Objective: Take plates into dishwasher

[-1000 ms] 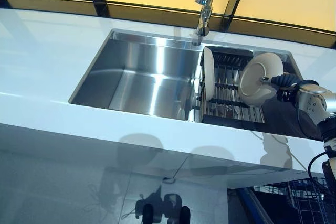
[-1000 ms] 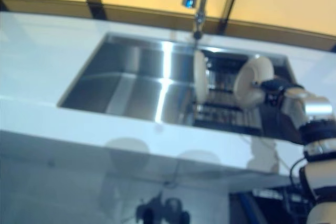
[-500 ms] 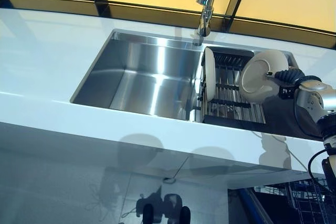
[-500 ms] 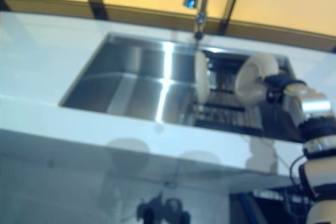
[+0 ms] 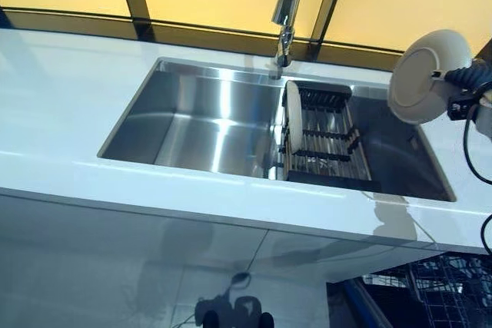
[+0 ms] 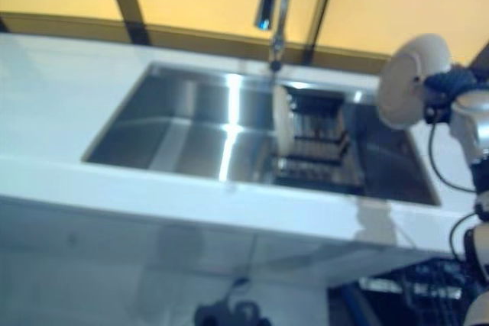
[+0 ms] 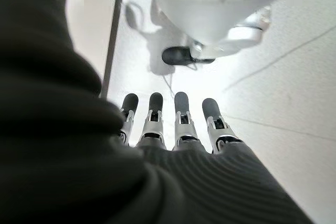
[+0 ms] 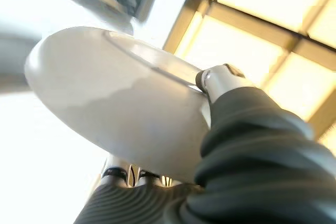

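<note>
In the sink (image 5: 200,124) one plate (image 5: 293,117) stands on edge in the rack (image 5: 327,140), and at three o'clock the right hand (image 5: 463,76) pinches a second plate (image 5: 427,76), held upright above the counter (image 5: 61,90).

Sink (image 5: 200,124) set into the counter (image 5: 61,74), faucet (image 5: 286,13) behind it. Rack (image 5: 327,140) in the sink's right part, one plate (image 5: 293,117) upright at the rack's left end. Second plate (image 5: 427,74) held above the counter, right of the rack, in the right hand (image 5: 470,82).
</note>
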